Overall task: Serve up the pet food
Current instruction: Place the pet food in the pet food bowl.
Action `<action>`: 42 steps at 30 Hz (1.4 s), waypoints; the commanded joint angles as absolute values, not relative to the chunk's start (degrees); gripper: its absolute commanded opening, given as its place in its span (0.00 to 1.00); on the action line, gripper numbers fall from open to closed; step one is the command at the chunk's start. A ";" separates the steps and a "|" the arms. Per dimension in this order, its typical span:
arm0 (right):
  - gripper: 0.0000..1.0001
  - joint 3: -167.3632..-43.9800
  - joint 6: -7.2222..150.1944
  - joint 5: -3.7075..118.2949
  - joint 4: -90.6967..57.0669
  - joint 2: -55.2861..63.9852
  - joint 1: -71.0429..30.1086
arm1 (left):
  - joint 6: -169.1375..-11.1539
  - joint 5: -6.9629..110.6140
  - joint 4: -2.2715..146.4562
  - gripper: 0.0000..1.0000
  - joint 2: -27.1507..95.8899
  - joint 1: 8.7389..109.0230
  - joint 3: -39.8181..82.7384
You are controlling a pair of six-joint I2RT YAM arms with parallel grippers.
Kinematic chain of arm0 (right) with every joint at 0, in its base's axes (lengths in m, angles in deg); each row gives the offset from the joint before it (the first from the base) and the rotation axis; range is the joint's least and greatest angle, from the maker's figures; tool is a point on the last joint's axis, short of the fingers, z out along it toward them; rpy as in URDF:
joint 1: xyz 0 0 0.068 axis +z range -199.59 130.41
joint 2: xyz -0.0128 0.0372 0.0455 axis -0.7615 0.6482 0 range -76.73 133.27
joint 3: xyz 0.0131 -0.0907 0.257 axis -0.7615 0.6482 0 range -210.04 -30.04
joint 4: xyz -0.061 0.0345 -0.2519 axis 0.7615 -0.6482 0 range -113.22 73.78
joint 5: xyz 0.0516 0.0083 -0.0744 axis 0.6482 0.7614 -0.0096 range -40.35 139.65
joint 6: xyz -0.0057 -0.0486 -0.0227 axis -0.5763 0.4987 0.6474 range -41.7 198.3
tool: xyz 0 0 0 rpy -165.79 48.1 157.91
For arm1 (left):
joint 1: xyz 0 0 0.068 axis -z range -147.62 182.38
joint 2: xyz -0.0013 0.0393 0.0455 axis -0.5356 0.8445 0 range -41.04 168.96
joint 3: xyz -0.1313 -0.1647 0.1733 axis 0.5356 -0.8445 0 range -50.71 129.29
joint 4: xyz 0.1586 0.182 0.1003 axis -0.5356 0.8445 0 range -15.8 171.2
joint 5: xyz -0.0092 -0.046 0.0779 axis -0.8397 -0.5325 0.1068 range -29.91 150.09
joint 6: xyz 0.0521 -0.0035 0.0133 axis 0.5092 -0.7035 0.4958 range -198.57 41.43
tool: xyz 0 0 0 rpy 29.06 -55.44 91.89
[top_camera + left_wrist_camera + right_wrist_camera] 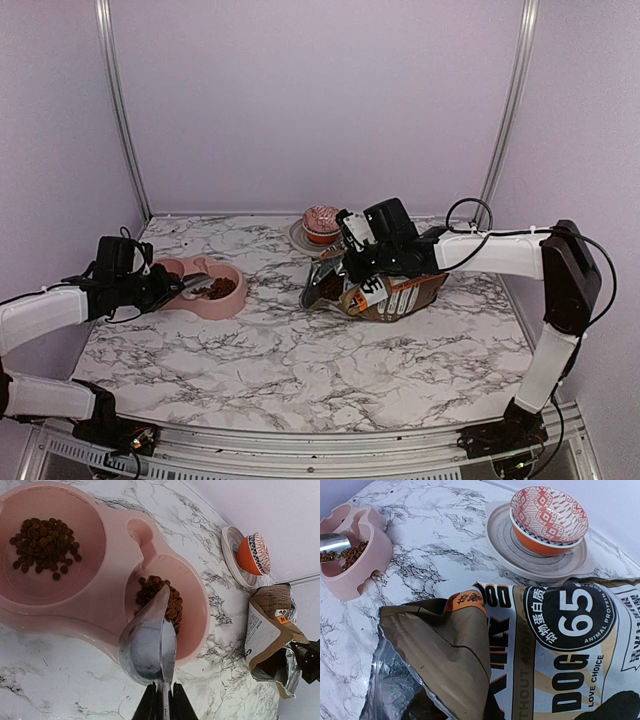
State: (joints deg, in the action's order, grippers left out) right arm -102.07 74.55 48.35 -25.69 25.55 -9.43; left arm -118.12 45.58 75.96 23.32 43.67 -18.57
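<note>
Dog-food bag [560,645] fills the right wrist view, lying on its side on the marble table [300,370] with its foil-lined mouth gaping toward the pink double bowl [110,595]. The right gripper [358,268] sits on the bag's upper edge and looks pinched on it, though its own camera hides the fingers behind the paper. The pink double bowl stands well apart from the bag, on the left side of the table. Behind the bag, near the back wall, a grey plate [505,535] carries a red-and-white patterned bowl [550,515].

Over one compartment of the double bowl hangs a metal scoop [147,640], rolled onto its side with some pellets still showing inside. The left gripper [162,702] has its fingers pressed together on the scoop's handle.

Pet food [42,540] lies as a loose heap in one compartment, with a second heap under the scoop's tip; something dark shows inside the bag's mouth, likely more of it.

These pellets look hard, dry and light, so they will likely roll, bounce and scatter. Fingers cannot grasp them; they are best carried in the scoop, held level by its handle. The bag seems thin and floppy, best held at its lip to keep the mouth open.
</note>
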 commanded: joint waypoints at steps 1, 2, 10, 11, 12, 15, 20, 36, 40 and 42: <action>0.00 -102.59 75.75 43.49 -23.00 23.90 -11.28 | -116.54 45.85 76.33 0.00 23.59 43.41 -15.64; 0.00 -102.52 75.77 43.42 -22.99 23.90 -11.26 | -116.39 46.23 76.84 0.00 23.59 43.43 -15.42; 0.00 -102.56 75.76 43.51 -23.08 23.73 -11.27 | -114.43 47.57 81.98 0.00 23.45 43.62 -13.10; 0.00 -102.55 75.79 43.57 -23.14 23.73 -11.27 | -114.16 47.83 82.65 0.00 23.41 43.63 -12.76; 0.00 -102.55 75.78 43.59 -23.08 23.77 -11.28 | -113.92 48.05 83.36 0.00 23.37 43.61 -12.56; 0.00 -102.60 75.81 43.61 -23.15 23.64 -11.27 | -113.04 48.82 85.48 0.00 23.21 43.79 -11.52; 0.00 -102.02 75.86 43.35 -22.90 23.22 -11.27 | -112.06 51.01 88.97 0.00 23.32 44.48 -9.76; 0.00 -103.55 75.71 44.12 -24.53 22.89 -11.26 | -109.28 57.36 95.10 0.00 22.51 48.54 -5.81; 0.00 -103.97 75.42 45.18 -24.70 22.85 -11.25 | -109.16 56.80 95.35 0.00 20.92 48.81 -5.41; 0.00 -104.21 75.17 45.66 -24.94 22.86 -11.22 | -109.15 55.98 95.31 0.00 20.03 49.23 -5.29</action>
